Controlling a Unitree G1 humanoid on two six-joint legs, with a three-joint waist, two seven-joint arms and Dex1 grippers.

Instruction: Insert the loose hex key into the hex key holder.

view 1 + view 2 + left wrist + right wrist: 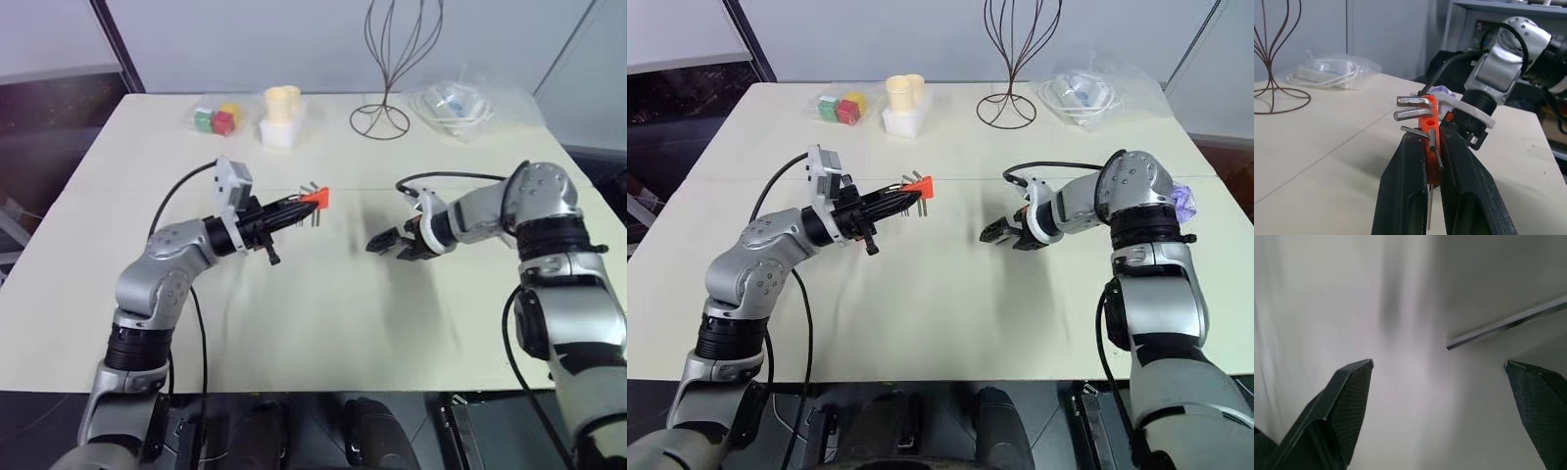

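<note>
The left gripper (1430, 147) pinches the red hex key holder (1430, 128) in its jaws, held above the surface (323, 313). The right gripper (1440, 377) hangs low with jaws spread wide over the loose hex key (1508, 323) lying on the surface

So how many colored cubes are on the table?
3, bunched at the far left of the table: a green cube, a red cube beside it, and a yellow cube just behind. More could be hidden behind them.
</note>
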